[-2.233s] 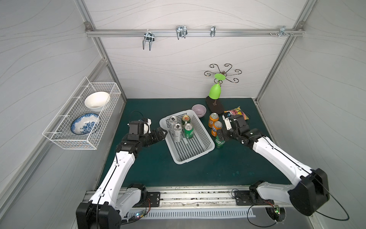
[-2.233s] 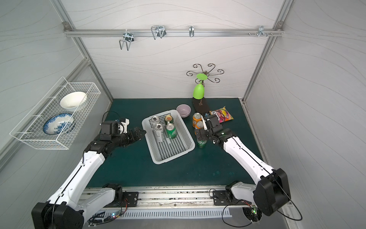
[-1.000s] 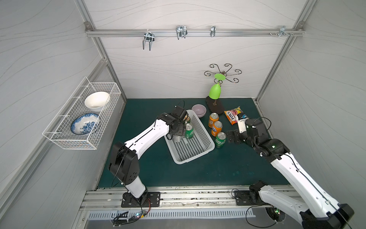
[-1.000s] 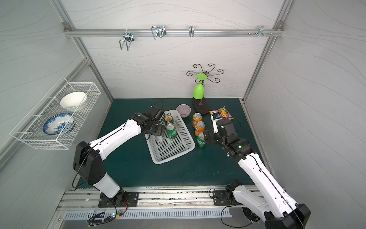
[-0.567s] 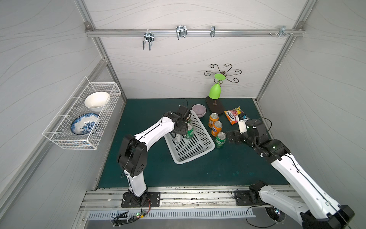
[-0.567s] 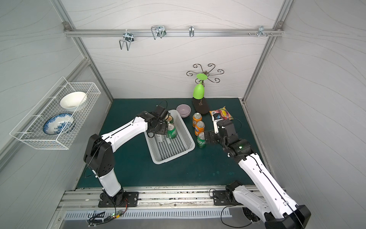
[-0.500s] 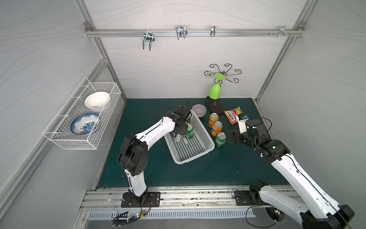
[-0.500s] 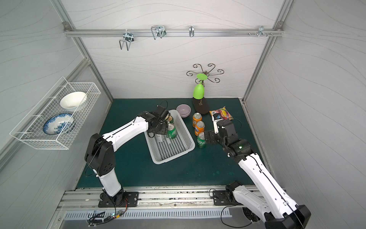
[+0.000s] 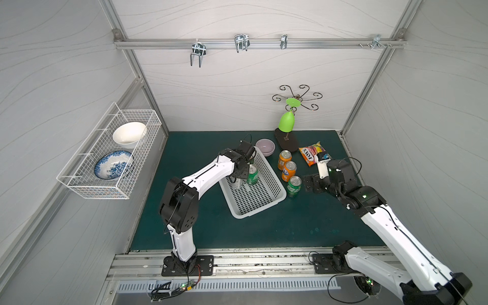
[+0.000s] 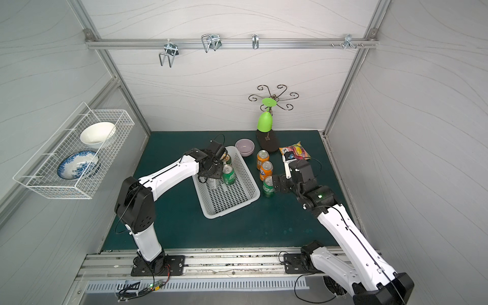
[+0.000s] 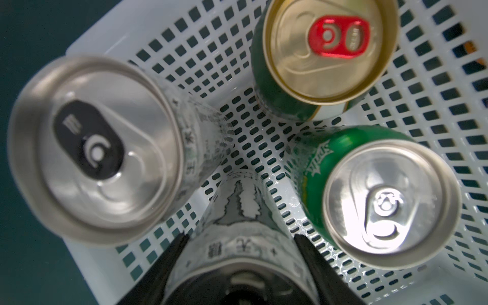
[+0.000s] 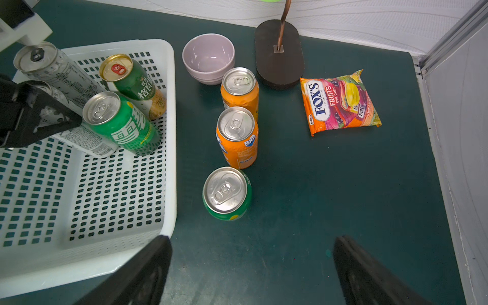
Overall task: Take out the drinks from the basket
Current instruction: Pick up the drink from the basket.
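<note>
The white perforated basket [image 9: 260, 211] [image 12: 169, 132] holds several upright drinks. My left gripper [image 11: 241, 237] [image 9: 239, 175] reaches down into it, with a black finger pressed on each side of a slim silver-white can [image 11: 243, 211] [image 12: 87, 140]. Beside that can stand a second silver-white can [image 11: 95, 150], a green can [image 11: 388, 203] and a cream-and-green can [image 11: 330, 50]. Two orange cans [image 9: 284, 158] [image 9: 289, 170] and a green can [image 9: 294, 186] [image 12: 227, 194] stand in a row on the mat right of the basket. My right gripper [image 12: 250, 240] [image 9: 310, 183] hangs open and empty near that green can.
A purple bowl [image 9: 264, 146] sits behind the basket's far corner. A dark stand base [image 9: 286, 138] with a hanging green glass and a candy bag [image 9: 311, 153] lie at the back right. A wire rack [image 9: 111, 155] with two dishes hangs on the left wall.
My left arm swung from the mat left of the basket into it and its jaws narrowed around the silver-white can. My right gripper backed away from the green can it stood at.
</note>
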